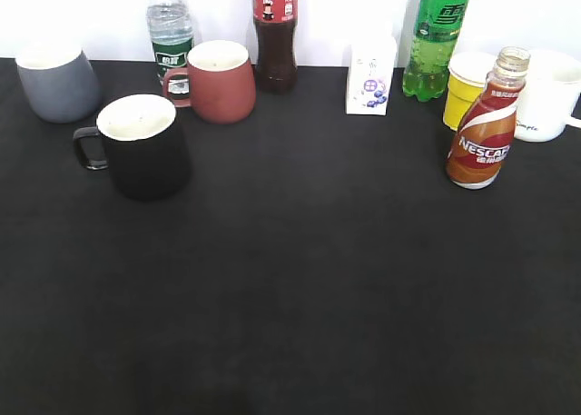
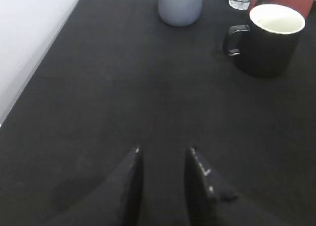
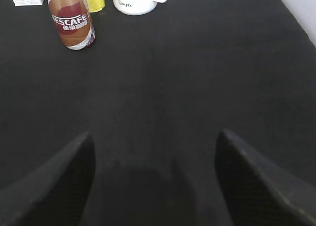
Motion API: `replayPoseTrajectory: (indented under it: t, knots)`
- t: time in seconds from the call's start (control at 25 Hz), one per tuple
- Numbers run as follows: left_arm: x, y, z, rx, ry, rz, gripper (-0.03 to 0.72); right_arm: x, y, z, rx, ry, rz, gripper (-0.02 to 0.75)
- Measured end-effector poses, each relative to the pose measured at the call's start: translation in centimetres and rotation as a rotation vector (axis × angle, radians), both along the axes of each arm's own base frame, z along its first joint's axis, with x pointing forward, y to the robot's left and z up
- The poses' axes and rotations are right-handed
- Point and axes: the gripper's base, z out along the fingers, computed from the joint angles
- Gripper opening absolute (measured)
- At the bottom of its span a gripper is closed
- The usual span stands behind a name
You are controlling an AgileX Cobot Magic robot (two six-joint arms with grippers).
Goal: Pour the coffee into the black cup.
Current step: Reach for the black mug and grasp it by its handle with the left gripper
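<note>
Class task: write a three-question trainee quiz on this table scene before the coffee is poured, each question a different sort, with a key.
1. True or false: the coffee bottle stands upright with no cap.
2. Which mug stands nearest the black cup? A) grey mug B) reddish-brown mug C) white mug
3. Fill in: the left gripper and right gripper both hold ____.

Key: 1 true; 2 B; 3 nothing, as both are open over the bare black table.
</note>
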Motion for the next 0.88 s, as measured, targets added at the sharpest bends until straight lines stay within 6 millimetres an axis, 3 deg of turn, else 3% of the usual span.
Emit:
replayPoseTrajectory:
  t: [0.4,0.48,0.6,0.64,0.72,0.88]
  knots:
    - [0.0,0.0,0.0,0.0,0.0,0.0,0.236,0.0,0.0,0.0,0.0,-0.001,0.0,0.589]
    - [0.0,0.0,0.0,0.0,0.0,0.0,0.299,0.0,0.0,0.0,0.0,-0.001,0.0,0.589]
    - [0.0,0.0,0.0,0.0,-0.001,0.0,0.504,0.0,0.0,0.0,0.0,-0.001,0.0,0.589]
    - [0.1,0.0,0.2,0.001,-0.009,0.0,0.526,0.0,0.0,0.0,0.0,-0.001,0.0,0.589]
    - [1.6,0.0,2.2,0.005,-0.084,-0.006,0.536,0.0,0.0,0.0,0.0,-0.001,0.0,0.589]
    - [8.0,-0.3,6.0,0.011,-0.346,-0.035,0.537,0.0,0.0,0.0,0.0,-0.001,0.0,0.589]
